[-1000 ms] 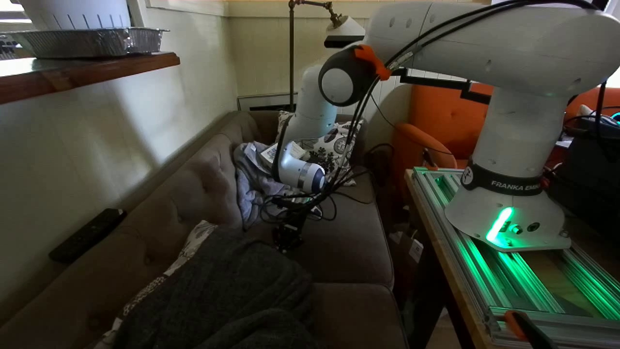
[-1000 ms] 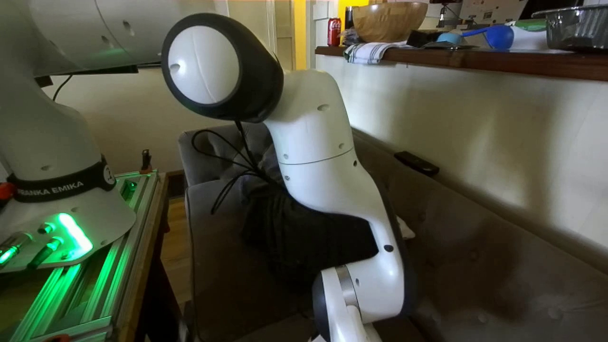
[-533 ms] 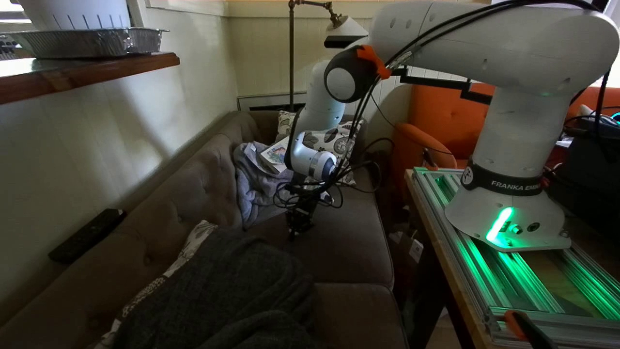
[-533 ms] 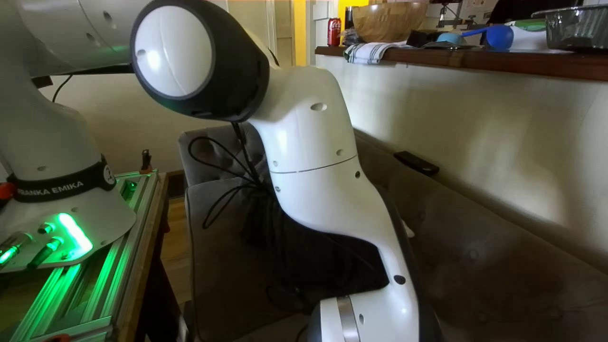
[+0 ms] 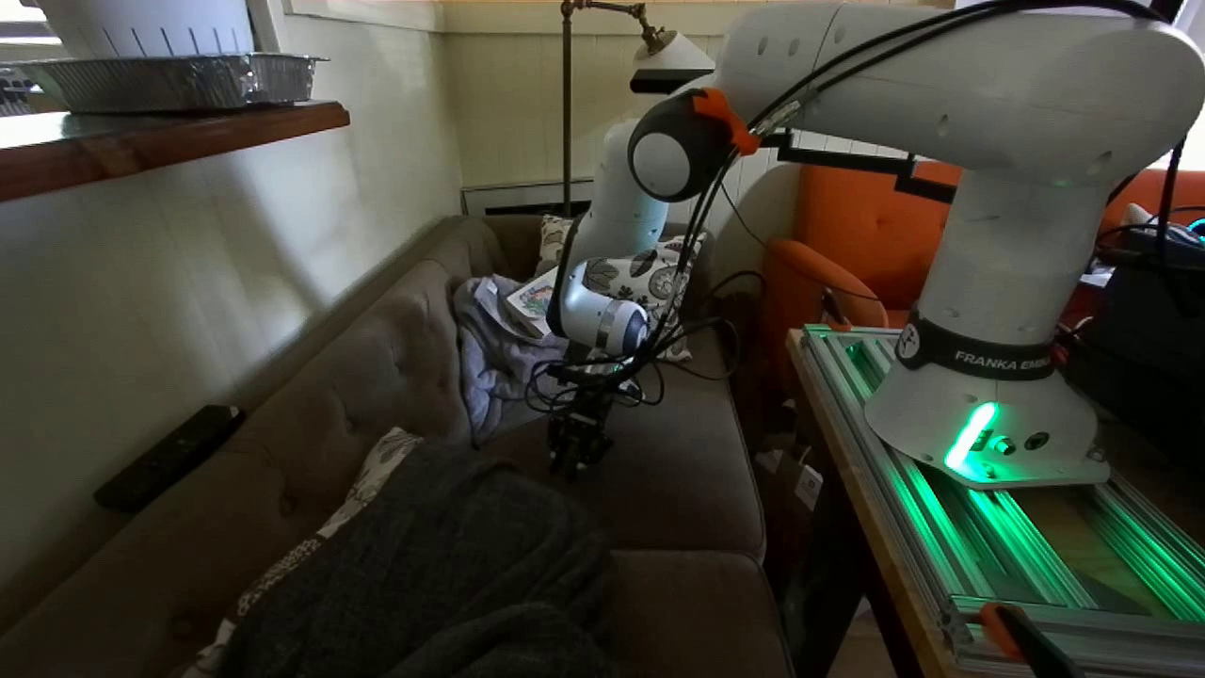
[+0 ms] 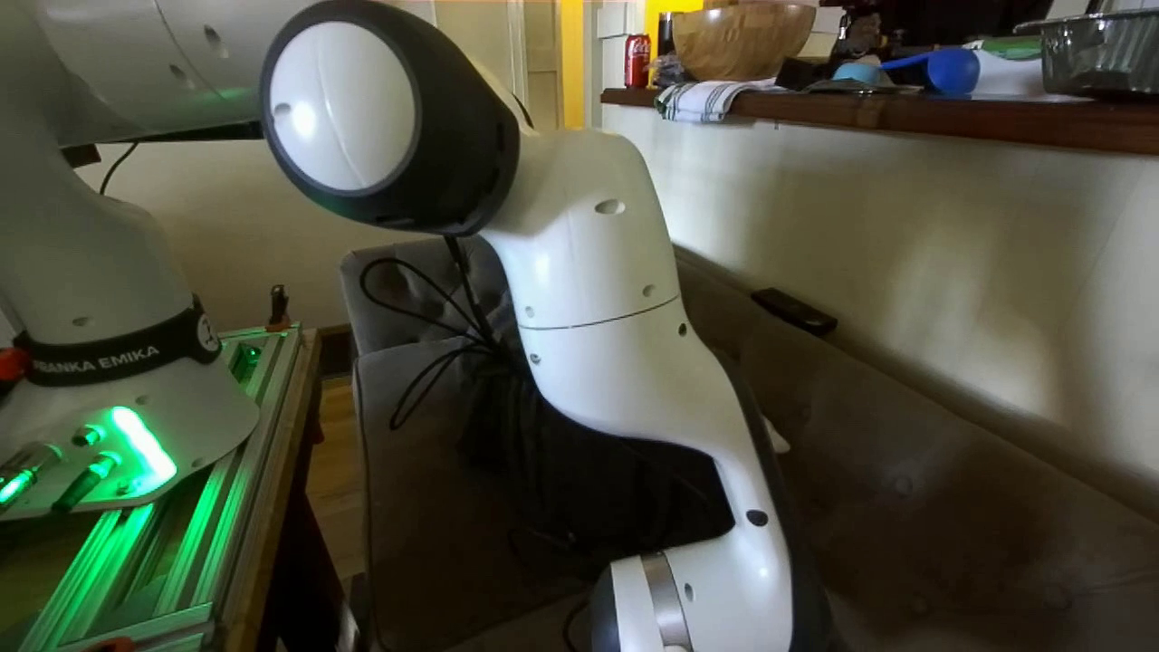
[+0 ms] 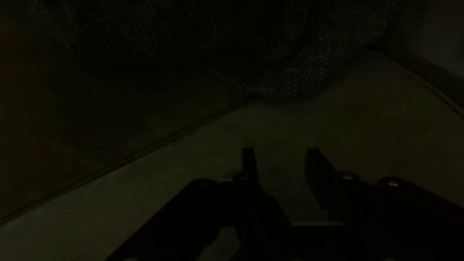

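In the very dark wrist view my gripper (image 7: 280, 149) stands open, its two fingers apart with only sofa cushion (image 7: 203, 156) seen between them. A dark grey woven blanket (image 7: 297, 76) lies beyond the fingertips at the top of that view. In an exterior view the gripper (image 5: 568, 467) points down over the sofa seat (image 5: 678, 480), just past the edge of the heaped dark blanket (image 5: 442, 556). Whether the fingertips touch the seat I cannot tell. Elsewhere the gripper is below the picture, and only the arm's wrist (image 6: 706, 589) shows.
A lavender-grey throw (image 5: 490, 363) with a book (image 5: 533, 303) on it and a patterned pillow (image 5: 645, 282) lie behind the gripper. A black remote (image 5: 169, 457) rests on the sofa's back. Loose cables (image 5: 659, 367) hang round the wrist. The robot's table (image 5: 838, 452) stands alongside.
My gripper has moved back from the blanket, toward the book end of the sofa. Its fingers look further apart than half a second ago. The blanket looks unmoved.
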Controlling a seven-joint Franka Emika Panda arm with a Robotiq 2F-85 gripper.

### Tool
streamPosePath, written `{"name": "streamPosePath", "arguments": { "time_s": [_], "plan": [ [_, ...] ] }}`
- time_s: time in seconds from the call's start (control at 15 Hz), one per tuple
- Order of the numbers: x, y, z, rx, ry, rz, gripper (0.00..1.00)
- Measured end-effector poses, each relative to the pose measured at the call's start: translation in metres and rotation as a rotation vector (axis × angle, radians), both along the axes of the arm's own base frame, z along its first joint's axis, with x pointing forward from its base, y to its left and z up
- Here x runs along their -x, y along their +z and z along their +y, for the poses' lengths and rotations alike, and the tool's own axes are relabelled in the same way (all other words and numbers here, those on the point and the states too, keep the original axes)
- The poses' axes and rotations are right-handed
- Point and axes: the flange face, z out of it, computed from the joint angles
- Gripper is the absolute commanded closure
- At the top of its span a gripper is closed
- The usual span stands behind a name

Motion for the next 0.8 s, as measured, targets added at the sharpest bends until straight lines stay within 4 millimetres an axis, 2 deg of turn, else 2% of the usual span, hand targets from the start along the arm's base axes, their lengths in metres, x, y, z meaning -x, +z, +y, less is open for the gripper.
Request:
{"name": "streamPosePath", "arguments": {
  "time_s": [0.2, 0.27, 0.8],
  "plan": [
    [-0.015, -0.002, 0.025, -0.041, 0.037, -0.011, 0.06],
    [-0.021, -0.003, 0.033, -0.052, 0.049, -0.016, 0.02],
    [-0.068, -0.001, 0.083, -0.092, 0.149, 0.025, 0.0]
  ]
}}
